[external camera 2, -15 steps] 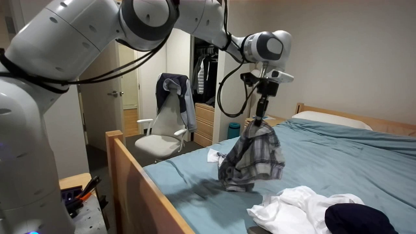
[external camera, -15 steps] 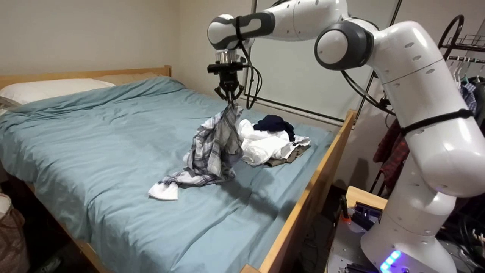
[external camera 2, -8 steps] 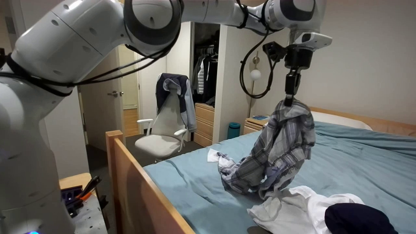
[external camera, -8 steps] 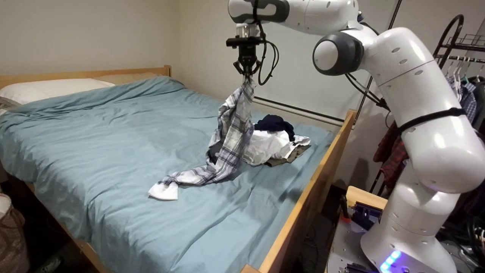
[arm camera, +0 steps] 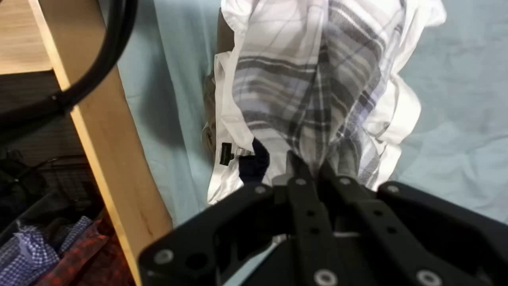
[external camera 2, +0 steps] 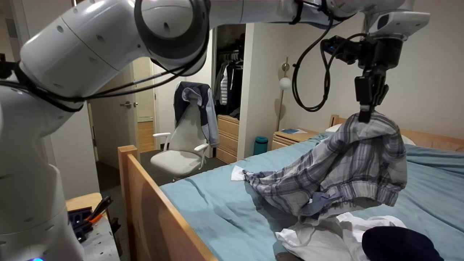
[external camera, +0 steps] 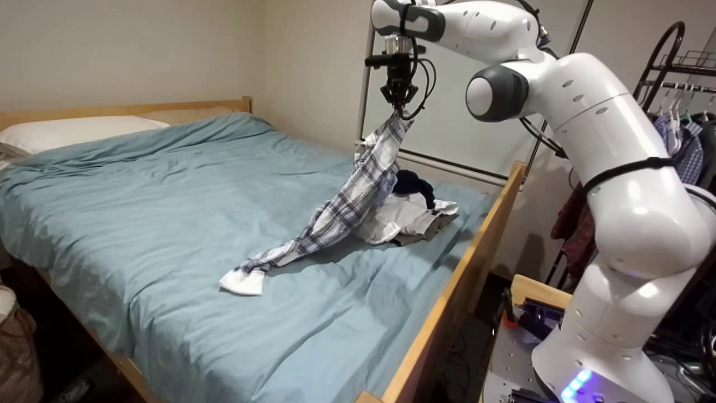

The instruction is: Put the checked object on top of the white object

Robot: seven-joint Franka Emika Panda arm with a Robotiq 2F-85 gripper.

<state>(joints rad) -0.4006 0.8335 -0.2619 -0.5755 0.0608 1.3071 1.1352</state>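
The checked object is a grey and white plaid shirt, seen in both exterior views (external camera: 358, 193) (external camera 2: 362, 159) and the wrist view (arm camera: 278, 87). My gripper (external camera: 400, 109) is shut on its upper part, and the fingertips (arm camera: 311, 165) pinch a fold. It also shows in an exterior view (external camera 2: 366, 114). The shirt hangs from it, stretched slantwise, with its white-ended tail (external camera: 243, 282) still on the bed. The white object is a crumpled white cloth (external camera: 400, 212) (external camera 2: 319, 239) lying on the bed, partly hidden by the shirt. In the wrist view, the shirt hangs over the white cloth (arm camera: 401, 111).
A dark navy cloth (external camera: 413, 184) (external camera 2: 400, 243) lies on the white cloth. A brown cloth (external camera: 411, 239) shows under it. The bed has a blue cover (external camera: 184, 207) and a wooden footboard (external camera: 447, 302) between it and the robot base. A window panel (external camera: 447, 95) stands behind.
My gripper has risen and moved toward the white cloth with the shirt in it, rightward in both exterior views. The shirt stretches out more, while its white-ended tail stays in place.
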